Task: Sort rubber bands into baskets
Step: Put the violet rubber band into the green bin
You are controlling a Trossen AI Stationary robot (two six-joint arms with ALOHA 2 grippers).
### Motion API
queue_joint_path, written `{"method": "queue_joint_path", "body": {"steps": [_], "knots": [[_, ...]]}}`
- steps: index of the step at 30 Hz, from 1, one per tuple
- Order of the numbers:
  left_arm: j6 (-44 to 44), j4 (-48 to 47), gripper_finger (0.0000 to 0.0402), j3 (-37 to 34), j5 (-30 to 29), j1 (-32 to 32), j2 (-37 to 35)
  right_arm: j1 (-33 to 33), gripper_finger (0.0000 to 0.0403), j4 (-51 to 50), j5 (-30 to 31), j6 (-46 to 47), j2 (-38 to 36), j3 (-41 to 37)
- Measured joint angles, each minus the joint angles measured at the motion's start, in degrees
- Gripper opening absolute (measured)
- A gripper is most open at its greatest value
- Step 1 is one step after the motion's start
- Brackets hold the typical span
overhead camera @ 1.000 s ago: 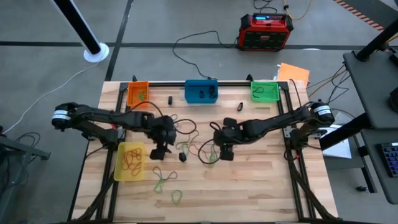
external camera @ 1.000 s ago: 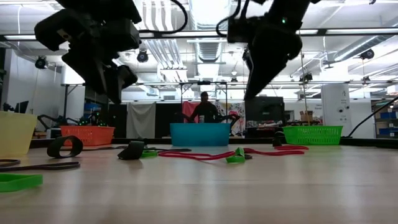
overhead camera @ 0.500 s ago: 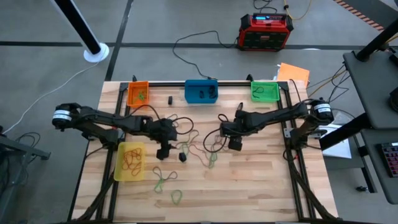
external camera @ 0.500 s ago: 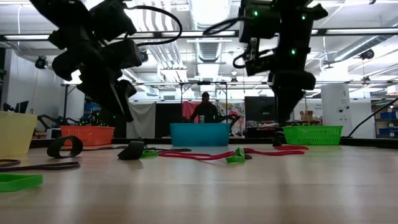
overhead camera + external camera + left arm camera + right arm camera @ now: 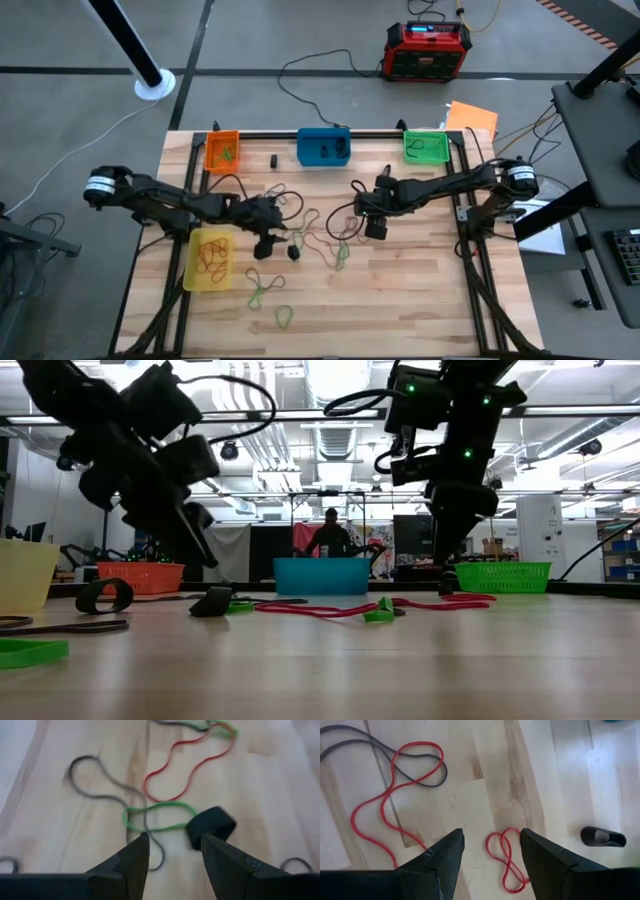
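High view: left pincer (image 5: 265, 243) dropped toward black band (image 5: 211, 826), seemingly; both pincers apart, right pincer (image 5: 377, 228) moved sideways and down.

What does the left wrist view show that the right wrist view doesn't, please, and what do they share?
Only the left wrist view: a green band crossing a thin dark band, with a thick black band touching the green one, ahead of the open left gripper.

Only the right wrist view: a small red band twisted into a figure eight between the fingers of the open right gripper, and a flat black band lying apart from it.

Both: bare wood table, nothing held, and a long red band.
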Motion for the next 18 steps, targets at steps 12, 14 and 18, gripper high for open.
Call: {"method": "queue_joint_path", "body": {"steps": [12,14,18], "knots": [[-2.9,3.2,0.0162,3.4,-3.8,-2.0,11.8,0.0,0.0189,0.1,0.0,0.2,0.0,-0.3],[-2.8,3.1,0.0162,4.1,-4.2,-1.9,14.1,0.0,0.0189,0.0,0.0,0.2,0.0,-0.4],[-3.1,2.9,0.0161,5.3,-6.7,-2.0,16.8,0.0,0.0189,0.1,0.0,0.2,0.0,-0.5]]}}
